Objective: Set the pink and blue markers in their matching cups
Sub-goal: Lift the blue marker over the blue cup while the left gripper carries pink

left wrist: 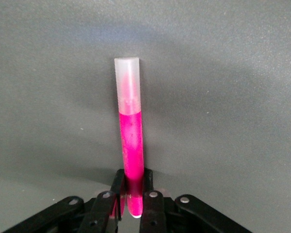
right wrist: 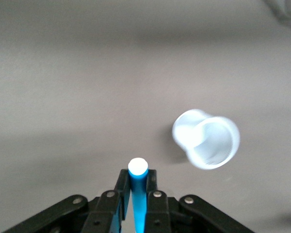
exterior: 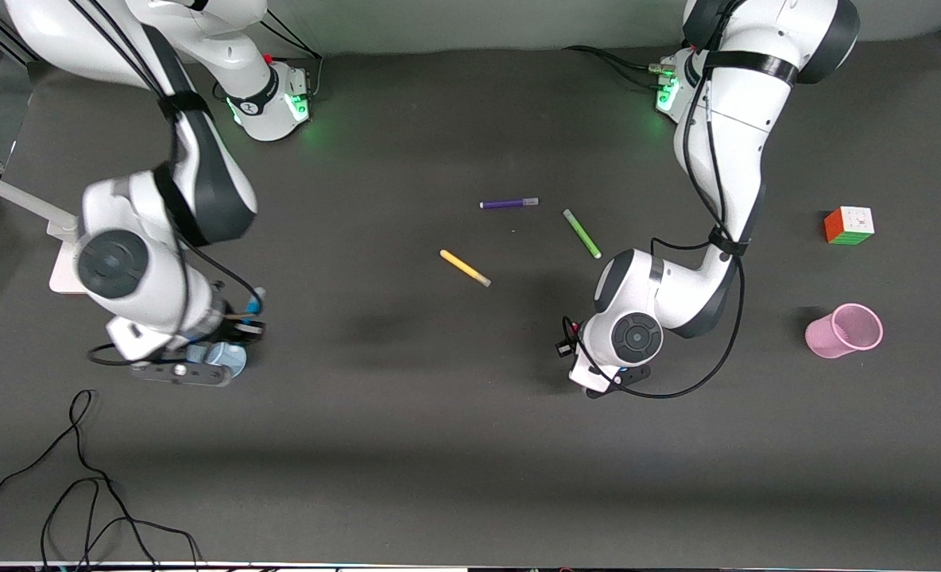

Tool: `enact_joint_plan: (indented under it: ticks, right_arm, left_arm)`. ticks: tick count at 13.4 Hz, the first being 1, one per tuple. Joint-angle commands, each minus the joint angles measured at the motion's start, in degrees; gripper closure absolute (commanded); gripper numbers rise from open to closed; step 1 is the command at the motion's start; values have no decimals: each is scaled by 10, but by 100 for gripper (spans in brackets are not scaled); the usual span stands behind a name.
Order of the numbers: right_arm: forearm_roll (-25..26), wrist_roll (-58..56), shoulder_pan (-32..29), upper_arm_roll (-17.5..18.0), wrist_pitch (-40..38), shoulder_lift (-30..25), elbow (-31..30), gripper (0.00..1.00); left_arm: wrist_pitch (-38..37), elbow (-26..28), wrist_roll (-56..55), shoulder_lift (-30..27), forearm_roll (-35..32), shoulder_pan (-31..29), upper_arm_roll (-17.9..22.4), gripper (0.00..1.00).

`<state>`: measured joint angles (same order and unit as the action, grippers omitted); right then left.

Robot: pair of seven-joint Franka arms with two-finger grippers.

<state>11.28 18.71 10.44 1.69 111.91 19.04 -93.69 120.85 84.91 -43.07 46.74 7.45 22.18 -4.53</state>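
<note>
The pink marker (left wrist: 130, 145) was clamped between the fingers of the left gripper (left wrist: 132, 194), its magenta barrel running out from the jaws to a pale translucent cap, with bare dark table (left wrist: 223, 73) under it. In the front view that gripper (exterior: 607, 380) was hidden under the left arm's wrist, which was bent low over the middle of the table toward the left arm's end, and only a small bit of the marker itself could be seen there. The pink cup (exterior: 846, 330) stood well apart from it, closer to the left arm's end of the table, upright so its mouth faced up.

The blue marker (right wrist: 137, 191) was pinched in the right gripper (right wrist: 137, 189), its white tip pointing at the wrist camera. In the front view the marker (exterior: 257, 300) showed beside the right arm's wrist, and the gripper (exterior: 224, 342) hung over the blue cup (exterior: 228, 359), which the hand mostly covered. The right wrist view showed the pale cup (right wrist: 206, 139) to one side of the marker, blurred.

Farther from the front camera, near the table's middle, lay a yellow marker (exterior: 465, 268), a green marker (exterior: 582, 233) and a purple marker (exterior: 509, 203), each apart from the others. A colour cube (exterior: 849, 225) sat near the left arm's end, farther from the camera than the pink cup. Loose black cable (exterior: 81, 477) lay at the near edge by the right arm's end.
</note>
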Motion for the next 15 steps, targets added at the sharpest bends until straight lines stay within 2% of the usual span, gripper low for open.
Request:
enact_joint_plan:
  ticks: [1,4,5,7,10,11,12,15]
  right_arm:
    - [27,-121,5,-50,83,-63,-74,100]
    - [30,-143,4,-70,200,-109,-164,100]
    - [30,-145,4,-87,260,-113,-204,100]
    - [30,-156,3,-94,361,-110,-256,100]
    - [31,-171,4,-107,435,-98,-286,100]
    - [37,-175,3,-107,450,-96,-293,100]
    - [57,-179,0,-114,458,-90,-293,100]
    - [60,-173,-2,-124,507,-56,-291,100]
  left_arm:
    - [-45,2,-11,-22,3,1,7,100]
    - [-160,0,-1,-94,0,-7,14,100]
    - [-209,-4,3,-120,-2,-27,13,100]
    - [-313,-7,53,-173,-3,-63,13,100]
    - [-455,-14,132,-241,0,-151,13,100]
    - [-513,-37,174,-255,-2,-179,15,100]
    - [-565,-63,211,-256,-5,-212,16,100]
    - [-672,-125,284,-250,-4,-314,16,100]
